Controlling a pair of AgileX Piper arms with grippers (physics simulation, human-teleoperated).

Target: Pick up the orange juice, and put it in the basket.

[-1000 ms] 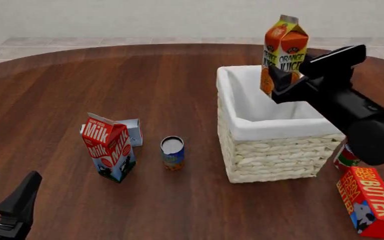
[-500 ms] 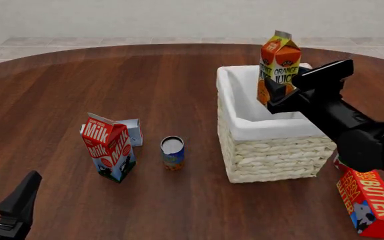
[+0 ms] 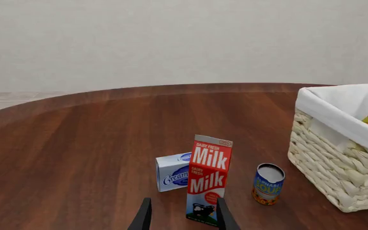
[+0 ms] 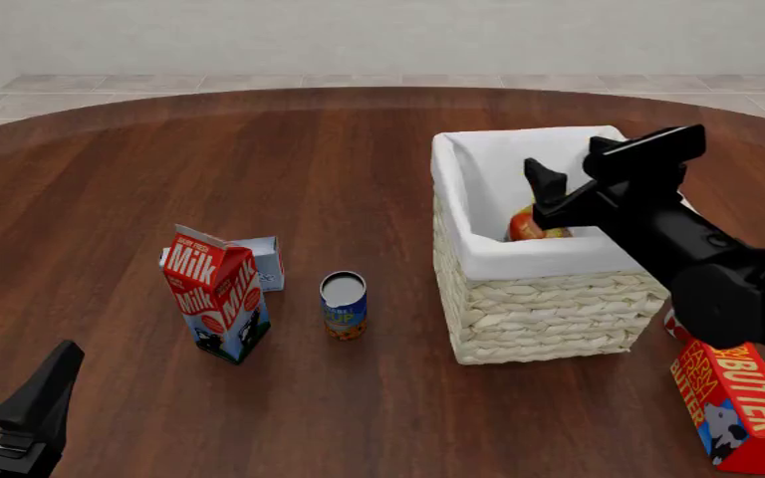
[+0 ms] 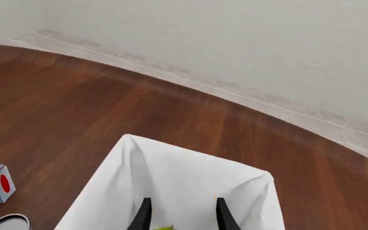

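Now the yellow-and-orange gable-top orange juice carton [image 4: 537, 226], held aloft a second ago, lies inside the large pale wicker basket [image 4: 542, 299], released by the right gripper [image 4: 572, 181], whose fingers stand parted above it, so the placement looks done.

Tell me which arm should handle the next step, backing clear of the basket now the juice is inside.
Right. The right gripper hangs open directly over the basket, with the orange juice lying inside. The left gripper sits open at the near table edge, uninvolved.
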